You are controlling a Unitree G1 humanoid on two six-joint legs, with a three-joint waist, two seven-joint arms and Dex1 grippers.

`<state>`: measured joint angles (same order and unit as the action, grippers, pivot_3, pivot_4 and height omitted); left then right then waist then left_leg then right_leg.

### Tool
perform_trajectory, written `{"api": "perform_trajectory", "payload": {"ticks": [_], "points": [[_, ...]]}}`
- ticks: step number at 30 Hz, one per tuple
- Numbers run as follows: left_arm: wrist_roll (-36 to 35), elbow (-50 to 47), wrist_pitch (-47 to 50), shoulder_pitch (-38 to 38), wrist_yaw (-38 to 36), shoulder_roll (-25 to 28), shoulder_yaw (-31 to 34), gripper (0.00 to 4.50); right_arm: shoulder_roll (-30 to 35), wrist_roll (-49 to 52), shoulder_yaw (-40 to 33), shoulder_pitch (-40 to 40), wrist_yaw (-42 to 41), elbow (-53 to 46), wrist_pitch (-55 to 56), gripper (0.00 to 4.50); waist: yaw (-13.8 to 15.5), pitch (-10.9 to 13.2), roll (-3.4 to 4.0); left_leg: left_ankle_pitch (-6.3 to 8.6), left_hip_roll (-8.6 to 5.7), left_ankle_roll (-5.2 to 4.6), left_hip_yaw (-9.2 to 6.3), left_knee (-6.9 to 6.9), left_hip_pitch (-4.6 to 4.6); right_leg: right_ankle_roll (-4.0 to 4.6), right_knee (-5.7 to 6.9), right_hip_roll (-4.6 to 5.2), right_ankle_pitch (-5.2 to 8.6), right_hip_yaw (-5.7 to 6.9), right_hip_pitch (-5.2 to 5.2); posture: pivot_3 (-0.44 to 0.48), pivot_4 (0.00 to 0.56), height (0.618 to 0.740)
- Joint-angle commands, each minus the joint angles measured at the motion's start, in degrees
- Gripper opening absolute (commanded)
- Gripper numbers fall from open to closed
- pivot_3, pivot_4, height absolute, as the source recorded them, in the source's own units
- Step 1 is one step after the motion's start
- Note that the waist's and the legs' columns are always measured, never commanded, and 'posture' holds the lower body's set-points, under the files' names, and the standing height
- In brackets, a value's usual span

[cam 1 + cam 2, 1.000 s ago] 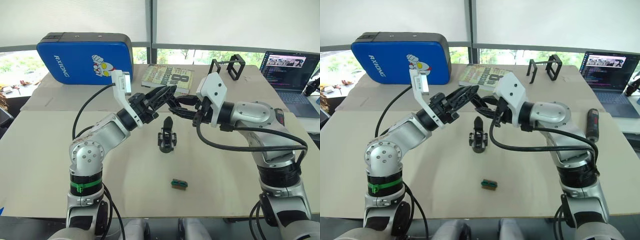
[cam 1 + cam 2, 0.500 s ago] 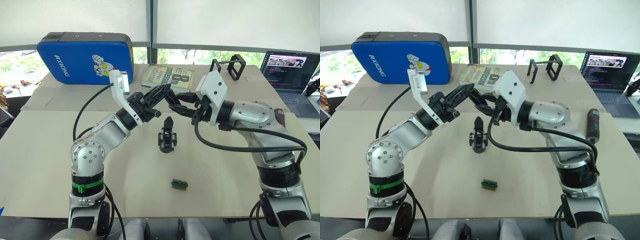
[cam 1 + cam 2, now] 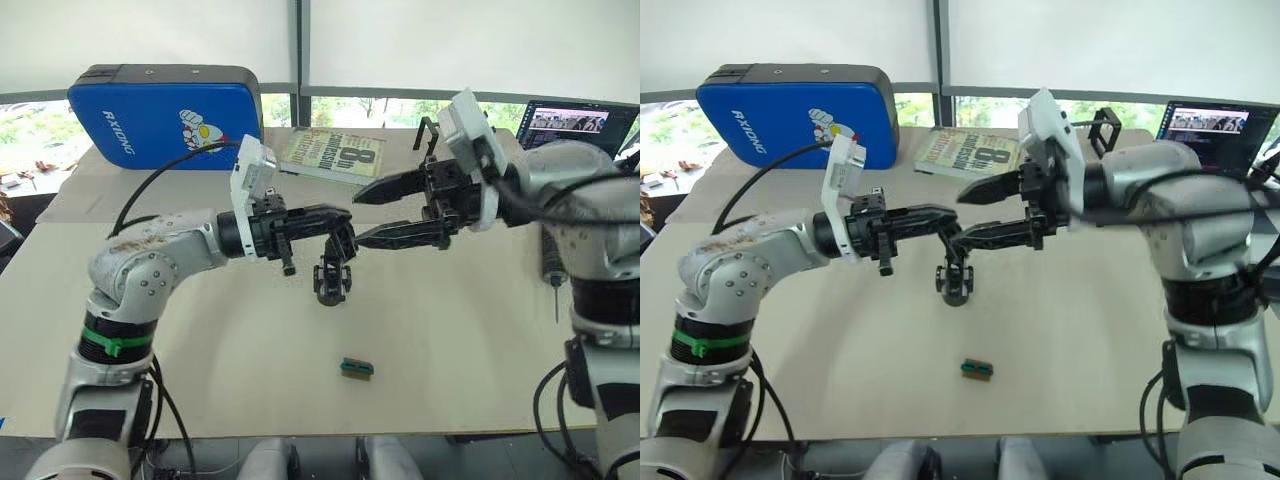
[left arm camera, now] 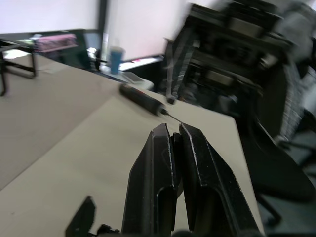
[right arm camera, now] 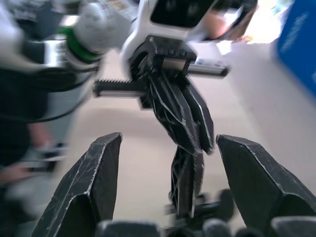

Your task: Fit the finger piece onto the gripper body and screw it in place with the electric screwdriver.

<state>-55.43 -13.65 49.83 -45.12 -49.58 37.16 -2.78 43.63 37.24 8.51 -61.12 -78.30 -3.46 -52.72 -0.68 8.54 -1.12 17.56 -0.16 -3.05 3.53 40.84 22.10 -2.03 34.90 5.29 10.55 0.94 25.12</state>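
Black fingers of the left gripper (image 3: pixel 340 222) are pressed together, clamped on the finger piece (image 5: pixel 185 185), which hangs down high above the gripper body (image 3: pixel 331 281) on the table (image 3: pixel 200 340). Facing it, the right gripper (image 3: pixel 356 215) has its fingers wide apart, empty. At the right table edge lies the screwdriver (image 3: pixel 550 272), well apart from both.

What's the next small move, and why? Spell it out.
Probably bring the right end effector in and close it on the finger piece, to take it from the left one: the left one looks shut on the finger piece, held high above the gripper body, while the right end effector hangs open beside it.
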Motion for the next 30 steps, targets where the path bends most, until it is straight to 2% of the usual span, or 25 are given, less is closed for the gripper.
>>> {"api": "perform_trajectory", "payload": {"ticks": [1,4,8,17,24,30], "points": [[-1.9,-0.1,2.3,-3.4,-4.8,1.4,1.2,0.0,-0.6,0.1,2.5,-2.5,-3.6,3.5,-1.4,3.48,0.0,0.0,0.0,0.0,0.01,0.0,0.0,0.0,0.0,0.0,0.0,-0.01,0.0,0.0,0.0,0.0,0.15,0.74],[-3.7,0.6,5.1,-4.6,-4.5,1.0,2.8,0.0,-1.5,-0.1,3.7,-2.4,-4.9,4.0,-0.9,3.48,0.0,0.0,0.0,0.0,0.02,0.01,-0.01,-0.01,0.03,-0.01,0.03,0.0,0.01,0.0,0.05,0.0,0.15,0.74],[-5.3,0.4,7.5,-4.5,-3.5,0.6,4.4,0.0,-3.6,-0.5,3.7,-1.7,-3.7,3.7,0.2,2.33,0.0,0.0,0.0,-0.2,0.02,0.35,-0.01,0.0,0.19,-0.03,0.03,0.04,0.0,0.0,0.17,0.0,0.15,0.74],[-7.3,1.1,10.3,-4.9,-0.5,-1.0,6.8,0.0,-5.7,-0.7,2.4,-1.0,-2.6,3.8,1.2,2.33,0.3,0.0,0.0,-0.21,0.0,0.37,-0.02,0.01,0.2,-0.04,0.03,0.07,0.0,0.0,0.17,0.0,0.15,0.74],[-6.9,0.6,10.5,-4.6,-0.8,-0.9,7.0,0.0,-6.2,-0.8,1.7,-0.8,-1.5,3.8,1.7,2.33,0.1,0.0,0.0,-0.23,0.0,0.41,-0.02,0.01,0.19,-0.04,0.05,0.06,0.0,0.0,0.17,0.0,0.15,0.74],[-6.9,0.9,10.6,-4.7,-0.6,-1.2,7.0,0.0,-6.8,-0.2,1.2,-1.0,-0.5,3.7,1.3,0.55,0.1,0.0,0.0,-0.23,0.0,0.4,-0.02,0.01,0.19,-0.04,0.05,0.06,0.0,0.0,0.17,0.0,0.15,0.74]]}}
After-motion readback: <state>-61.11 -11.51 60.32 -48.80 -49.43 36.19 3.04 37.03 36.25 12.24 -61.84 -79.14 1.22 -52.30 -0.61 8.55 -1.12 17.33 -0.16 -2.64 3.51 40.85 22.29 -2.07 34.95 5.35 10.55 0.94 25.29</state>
